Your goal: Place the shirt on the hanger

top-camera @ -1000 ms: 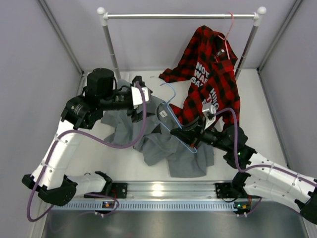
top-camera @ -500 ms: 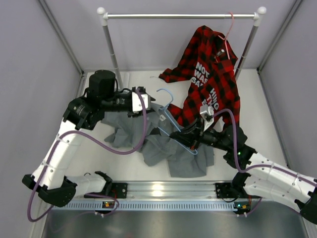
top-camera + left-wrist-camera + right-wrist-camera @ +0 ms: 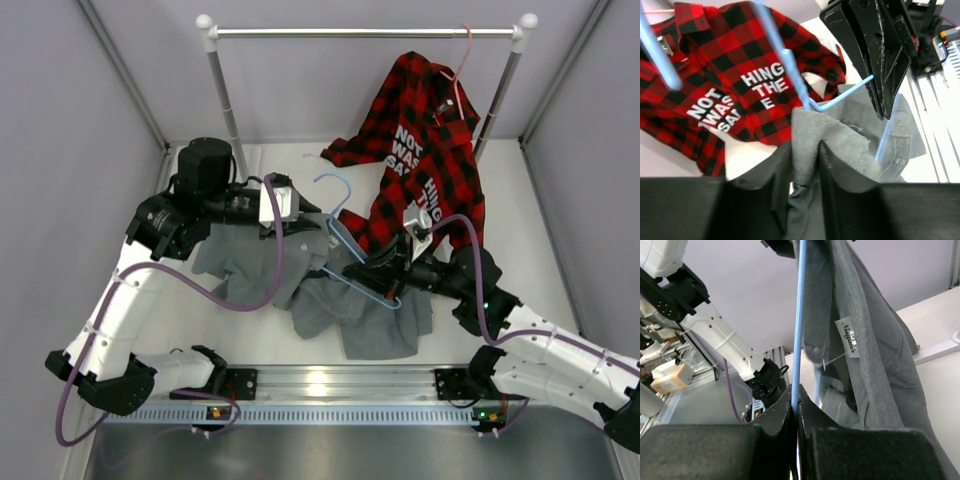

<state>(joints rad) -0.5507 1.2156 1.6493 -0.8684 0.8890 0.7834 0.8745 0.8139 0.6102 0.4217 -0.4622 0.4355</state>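
Note:
The grey shirt [image 3: 345, 310] lies crumpled on the table, with its collar end lifted between the arms. My left gripper [image 3: 306, 216] is shut on a fold of the shirt near the collar [image 3: 805, 150]. My right gripper [image 3: 362, 271] is shut on a sloping shoulder arm of the light-blue hanger [image 3: 352, 250], whose hook [image 3: 338, 184] points to the back. In the right wrist view the hanger wire [image 3: 799, 315] runs straight up from the jaws beside the hanging shirt [image 3: 875, 355] and its white label [image 3: 847, 337]. One corner of the hanger [image 3: 812, 106] sits at the shirt's edge.
A red-and-black plaid shirt [image 3: 430, 160] hangs on a pink hanger [image 3: 464, 50] from the white rail [image 3: 360, 32] at the back right, close behind the hanger. The rail's posts [image 3: 222, 90] stand at the back. A metal rail [image 3: 330, 380] runs along the near edge.
My left gripper has drawn the shirt's collar end a little right and towards the front, spreading the fabric. The right gripper and hanger have barely moved.

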